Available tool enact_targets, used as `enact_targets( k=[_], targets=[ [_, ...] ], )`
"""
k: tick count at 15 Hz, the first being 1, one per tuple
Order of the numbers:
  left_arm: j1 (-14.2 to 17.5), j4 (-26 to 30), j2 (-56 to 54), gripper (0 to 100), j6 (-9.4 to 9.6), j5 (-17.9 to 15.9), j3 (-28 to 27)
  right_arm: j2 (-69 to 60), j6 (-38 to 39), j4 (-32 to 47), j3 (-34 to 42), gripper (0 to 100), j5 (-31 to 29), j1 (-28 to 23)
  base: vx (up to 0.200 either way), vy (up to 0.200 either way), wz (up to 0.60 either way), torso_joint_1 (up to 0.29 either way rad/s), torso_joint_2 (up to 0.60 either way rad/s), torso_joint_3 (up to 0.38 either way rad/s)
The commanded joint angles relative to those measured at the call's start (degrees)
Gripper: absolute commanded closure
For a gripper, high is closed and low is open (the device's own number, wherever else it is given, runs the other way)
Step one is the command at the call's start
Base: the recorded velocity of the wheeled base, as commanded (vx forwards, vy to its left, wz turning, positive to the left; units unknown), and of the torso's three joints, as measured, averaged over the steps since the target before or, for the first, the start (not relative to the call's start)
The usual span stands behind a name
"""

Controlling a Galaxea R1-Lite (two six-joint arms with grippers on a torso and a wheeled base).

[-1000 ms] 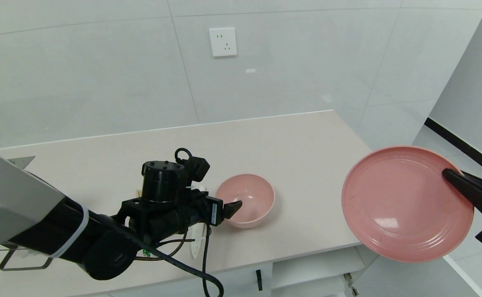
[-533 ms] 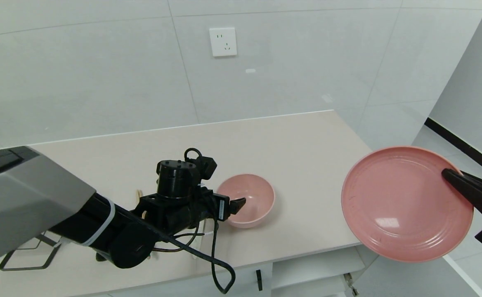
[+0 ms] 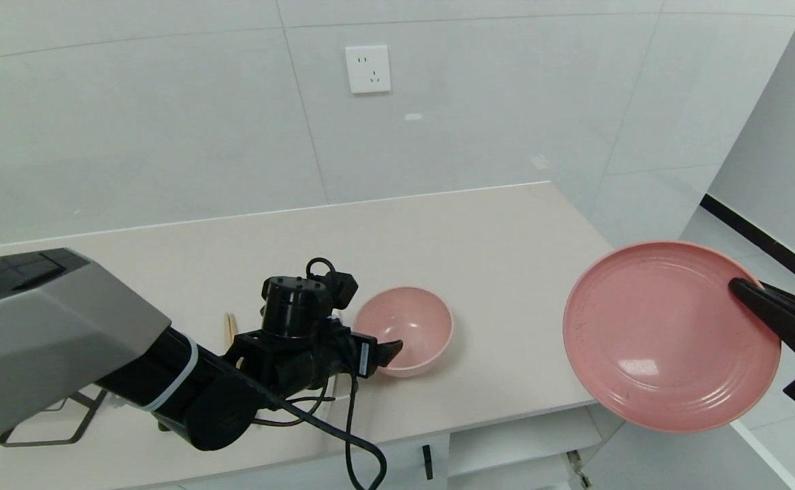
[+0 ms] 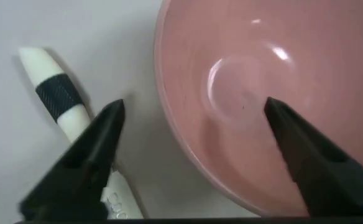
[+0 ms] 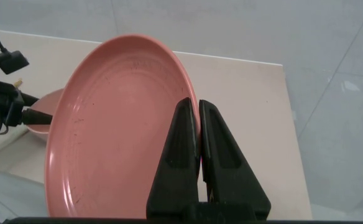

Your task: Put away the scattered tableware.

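Evidently the left gripper (image 4: 191,134) is set for a rim pinch. Its jaws stand open, one finger outside the pink bowl (image 3: 408,327) and the other inside its hollow, so closing would clamp the thin wall. The bowl sits upright near the front edge of the counter (image 3: 493,238); it is round, smooth and glossy, likely light plastic. A white utensil handle (image 4: 57,99) with a black band lies just beside it. To the right, past the counter's edge, the right gripper (image 5: 197,109) is clamped on the rim of the pink plate (image 3: 663,337), holding it tilted in the air. The plate's shallow face is faintly ridged and scuffed.
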Motion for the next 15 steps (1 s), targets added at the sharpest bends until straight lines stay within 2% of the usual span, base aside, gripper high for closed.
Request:
enact_targets(
  k=[1, 6, 9, 11, 14, 15],
  targets=[
    [0.00, -0.16, -0.08, 100, -0.08, -0.02, 1.47, 0.03, -0.02, -0.01, 0.00, 100, 0.02, 0.01, 0.000, 0.000, 0.00, 0.000, 0.00, 0.000],
    [0.35, -7.19, -2.72, 100, 0.00, 0.07, 2.08, 0.03, -0.02, -0.01, 0.00, 100, 0.02, 0.01, 0.000, 0.000, 0.00, 0.000, 0.00, 0.000],
    [0.79, -7.37, -6.15, 100, 0.09, -0.11, 1.82, 0.03, -0.02, -0.01, 0.00, 100, 0.02, 0.01, 0.000, 0.000, 0.00, 0.000, 0.00, 0.000],
    [1.75, -8.77, -7.47, 100, 0.44, -0.37, 1.91, 0.03, -0.02, -0.01, 0.00, 100, 0.02, 0.01, 0.000, 0.000, 0.00, 0.000, 0.00, 0.000],
    [3.95, -14.75, -8.17, 100, 0.71, -1.69, 2.00, 0.03, -0.02, -0.01, 0.08, 100, 0.02, 0.01, 0.000, 0.000, 0.00, 0.000, 0.00, 0.000],
    [4.92, -14.84, -10.89, 100, 1.85, -1.87, 3.93, 0.03, -0.02, -0.01, 0.08, 100, 0.02, 0.01, 0.000, 0.000, 0.00, 0.000, 0.00, 0.000]
  ],
)
